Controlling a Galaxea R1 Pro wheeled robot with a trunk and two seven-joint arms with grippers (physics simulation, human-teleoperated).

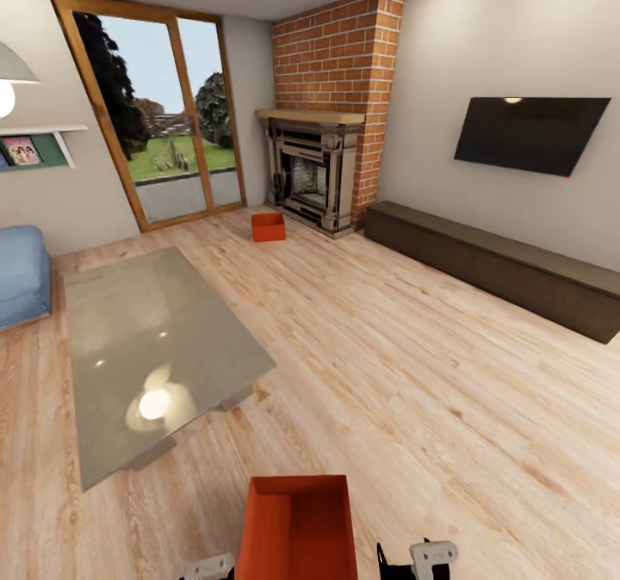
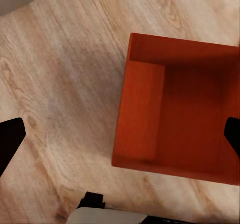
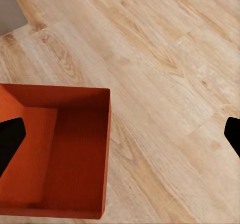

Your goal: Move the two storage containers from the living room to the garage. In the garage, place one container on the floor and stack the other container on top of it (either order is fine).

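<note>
Storage containers, two alike: the near container [image 1: 297, 524] is an orange-red, open-topped rectangular bin with thin walls and a finely ribbed base, sitting on the light wood-plank floor [image 1: 413, 373] at 6 o'clock in the head view. The far container [image 1: 268, 226] stands at 12 o'clock before the brick fireplace [image 1: 323, 171]. The left gripper [image 2: 120, 139] and right gripper [image 3: 120, 141] both hang spread wide, one dark fingertip of each over the near bin's hollow, grasping nothing.
</note>
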